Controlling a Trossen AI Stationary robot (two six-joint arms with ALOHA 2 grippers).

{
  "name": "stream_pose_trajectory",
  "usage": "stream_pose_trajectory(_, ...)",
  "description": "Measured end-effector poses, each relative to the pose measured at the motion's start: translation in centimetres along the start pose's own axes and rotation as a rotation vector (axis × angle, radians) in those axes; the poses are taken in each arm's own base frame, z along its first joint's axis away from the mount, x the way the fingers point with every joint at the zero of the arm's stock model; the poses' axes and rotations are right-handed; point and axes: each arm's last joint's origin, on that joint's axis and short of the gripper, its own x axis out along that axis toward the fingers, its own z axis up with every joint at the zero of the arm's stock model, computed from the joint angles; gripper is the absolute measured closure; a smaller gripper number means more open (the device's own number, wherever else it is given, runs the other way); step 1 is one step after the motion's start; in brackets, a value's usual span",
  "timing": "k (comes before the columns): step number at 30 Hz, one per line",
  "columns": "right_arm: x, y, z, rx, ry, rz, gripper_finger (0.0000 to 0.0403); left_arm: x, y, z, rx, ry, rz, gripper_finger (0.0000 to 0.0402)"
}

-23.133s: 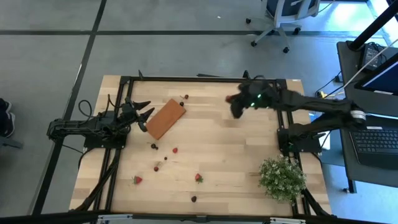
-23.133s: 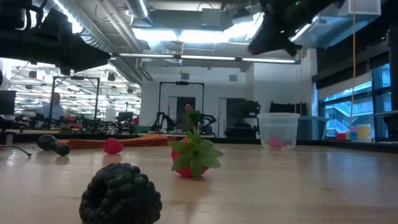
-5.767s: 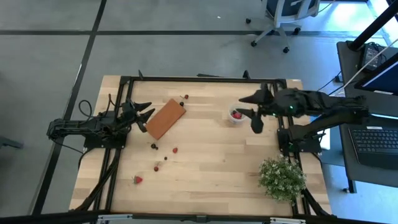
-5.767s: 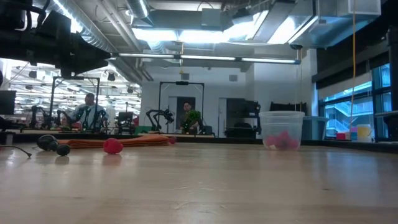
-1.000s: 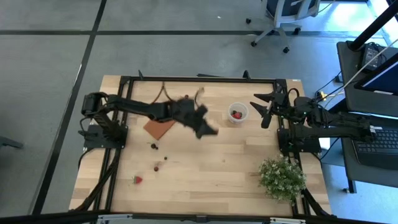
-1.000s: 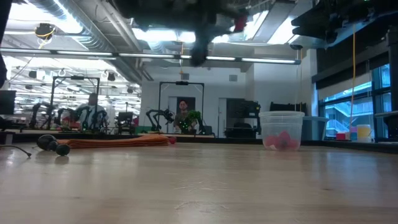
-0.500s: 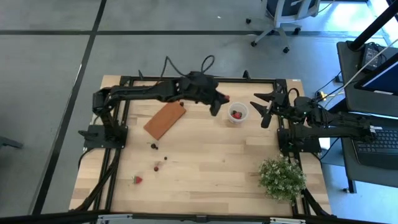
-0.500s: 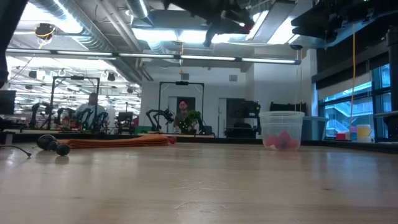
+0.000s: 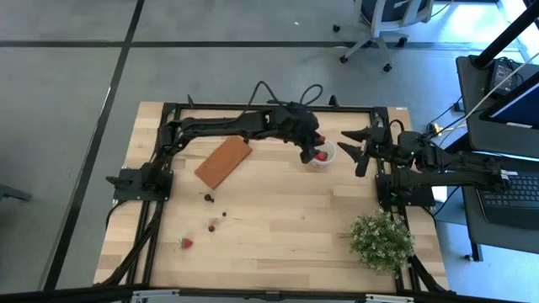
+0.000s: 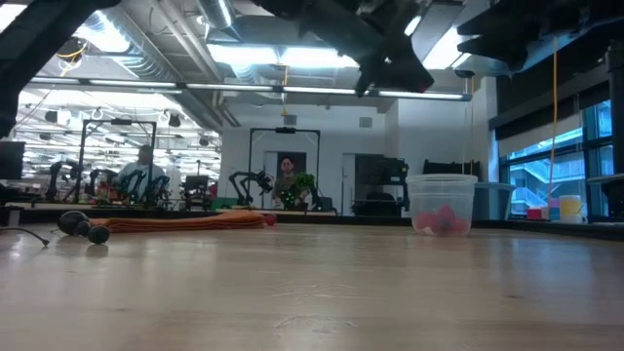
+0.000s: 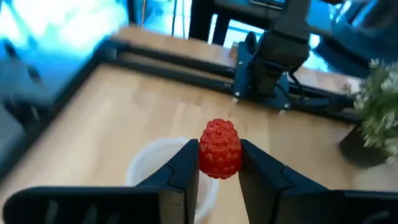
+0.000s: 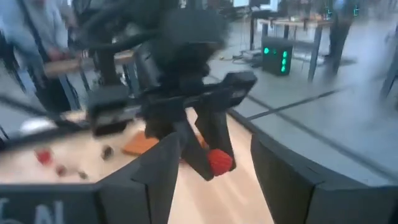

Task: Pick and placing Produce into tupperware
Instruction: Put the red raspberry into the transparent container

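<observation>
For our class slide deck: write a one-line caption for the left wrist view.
The left hand holds a red berry above the translucent cup.

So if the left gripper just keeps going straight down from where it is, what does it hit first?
Most likely the tupperware: the left gripper, shut on a red berry, hangs over the cup's rim. How high it hangs is unclear.

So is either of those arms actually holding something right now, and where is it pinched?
Yes. The left pincer holds a red berry by its two sides, its top sticking out, above the tupperware. The right pincer is open and empty beside it.
</observation>
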Motion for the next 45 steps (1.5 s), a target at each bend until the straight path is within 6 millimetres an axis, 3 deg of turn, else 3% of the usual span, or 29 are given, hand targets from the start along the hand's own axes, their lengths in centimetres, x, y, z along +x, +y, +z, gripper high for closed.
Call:
stream_pose_trajectory(5, 0.0, 0.0, 0.0, 0.289, -0.003, -0.001, 0.0201, 0.0, -2.2, 0.3, 0.271, -0.036, 0.052, 0.0313)
stream_pose_trajectory(13, 0.0, 0.3, 0.1, 0.499, 0.032, 0.103, 0.0201, -0.6, -5.9, 1.8, 0.561, -0.192, 0.219, 0.0307)
stream_pose_trajectory(23, 0.0, 0.6, 0.4, 0.559, 0.029, 0.179, 0.0201, -0.6, -5.6, 1.9, 0.560, -0.195, 0.235, 0.0307)
stream_pose_trajectory(40, 1.2, 0.9, 0.1, 0.551, 0.052, 0.169, 0.0202, -0.8, -8.0, 1.9, 0.579, -0.246, 0.196, 0.0304)
stream_pose_trajectory(45, 1.3, 0.9, 0.1, 0.551, 0.052, 0.169, 0.0230, -0.8, -8.0, 1.9, 0.578, -0.245, 0.196, 0.0304)
